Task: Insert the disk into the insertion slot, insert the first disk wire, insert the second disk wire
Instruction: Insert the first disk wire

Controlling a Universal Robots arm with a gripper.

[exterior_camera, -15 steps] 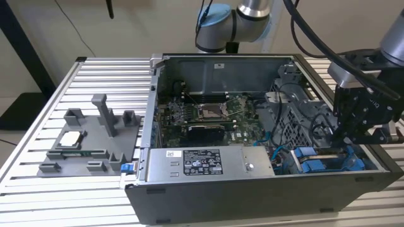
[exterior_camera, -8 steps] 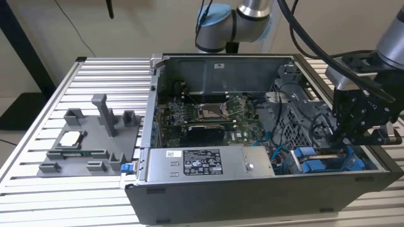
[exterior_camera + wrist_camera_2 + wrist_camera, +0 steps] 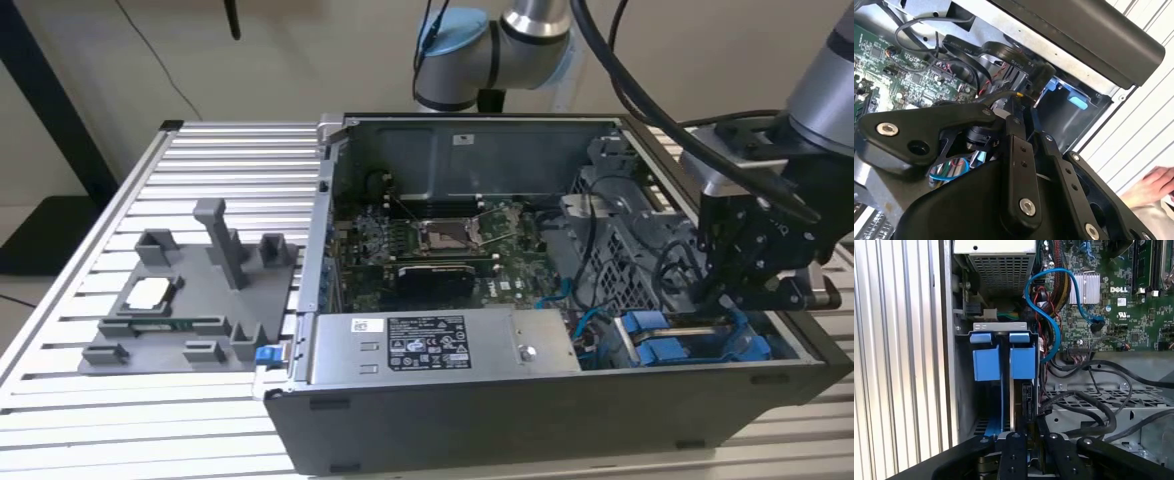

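Exterior view, tool over insertion slot

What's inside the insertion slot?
Inside the insertion slot: two blue plastic tabs and a thin blue-edged plate on edge, possibly the disk. The claw covers its near end, so seating depth cannot be seen.

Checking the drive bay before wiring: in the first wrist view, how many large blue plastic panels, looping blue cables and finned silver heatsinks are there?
Large blue plastic panels: 2
Looping blue cable: 1
Finned silver heatsink: 1
Total: 4
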